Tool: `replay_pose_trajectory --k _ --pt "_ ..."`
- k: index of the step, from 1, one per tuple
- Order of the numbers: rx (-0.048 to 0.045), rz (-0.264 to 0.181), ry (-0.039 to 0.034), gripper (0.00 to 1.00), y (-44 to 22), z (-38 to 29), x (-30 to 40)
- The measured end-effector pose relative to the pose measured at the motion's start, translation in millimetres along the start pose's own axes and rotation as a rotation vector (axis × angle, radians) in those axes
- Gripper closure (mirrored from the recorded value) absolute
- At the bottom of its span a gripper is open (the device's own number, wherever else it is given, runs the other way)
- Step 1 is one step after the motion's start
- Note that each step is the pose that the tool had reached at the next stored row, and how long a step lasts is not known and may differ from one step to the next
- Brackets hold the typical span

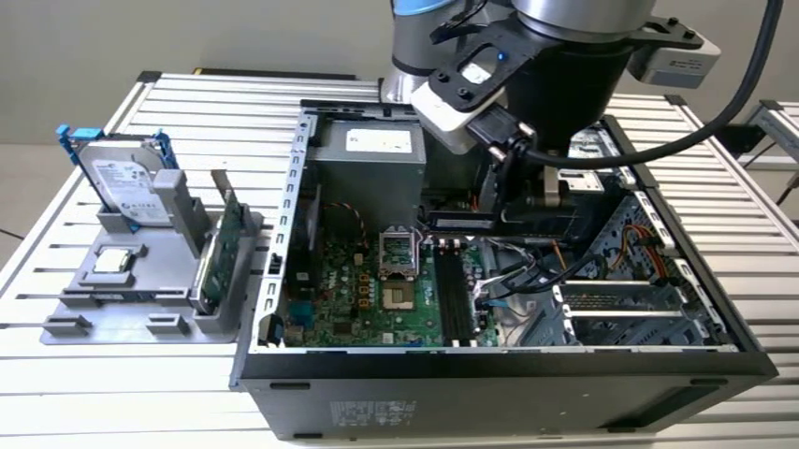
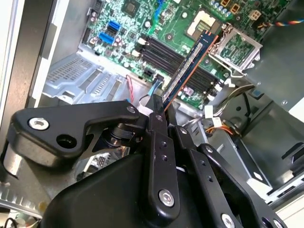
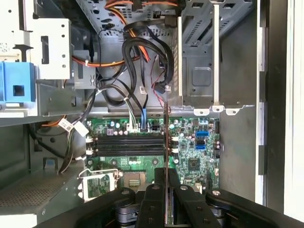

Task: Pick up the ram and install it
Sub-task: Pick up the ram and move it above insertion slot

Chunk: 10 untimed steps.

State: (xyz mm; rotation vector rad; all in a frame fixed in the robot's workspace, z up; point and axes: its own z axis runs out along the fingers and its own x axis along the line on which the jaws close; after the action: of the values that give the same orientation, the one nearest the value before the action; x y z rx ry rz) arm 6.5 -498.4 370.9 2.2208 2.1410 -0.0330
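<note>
Pinching one end of the ram (image 2: 191, 64), a slim, long, blue circuit-board stick with a pale row of contacts along one edge, between the black metal fingers (image 2: 159, 142) of the claw (image 2: 161, 108). Pressed together on the stick, not spread.

Pointing with the free end away from the fingertips, toward the green motherboard (image 2: 156, 28) inside the open black computer case (image 1: 500, 374). Hanging tilted over the long black memory slots (image 2: 166, 54), just beside the silver processor socket (image 2: 237, 47). Not seated in any slot.

Seen edge-on in the first wrist view as a very thin line crossing the slots, with a bundle of black and orange cables (image 3: 137, 52) farther back.

In the exterior view, reaching down from above into the far part of the case with the grey robot arm (image 1: 562, 56).

About writing: a white printed label (image 1: 378, 140) on the grey power supply box (image 1: 369, 164) at the far wall of the case. Another pale printed label (image 1: 374, 410) on the near outer wall. Small white tags (image 3: 68, 126) on some cables.

On the exterior view's left, on the white slatted counter (image 1: 163, 393), a grey plastic holder (image 1: 119, 299). Standing upright in it, a silver hard drive in a blue bracket (image 1: 125, 182), with a white label on its face. Beside it, on edge, a broader green circuit card (image 1: 215, 257).
</note>
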Motion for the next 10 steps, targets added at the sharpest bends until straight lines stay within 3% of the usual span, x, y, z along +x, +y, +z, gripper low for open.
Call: replay_pose_trajectory --k 10 --pt "0.0000 0.000 0.0000 1.00 15.6 0.4 0.6"
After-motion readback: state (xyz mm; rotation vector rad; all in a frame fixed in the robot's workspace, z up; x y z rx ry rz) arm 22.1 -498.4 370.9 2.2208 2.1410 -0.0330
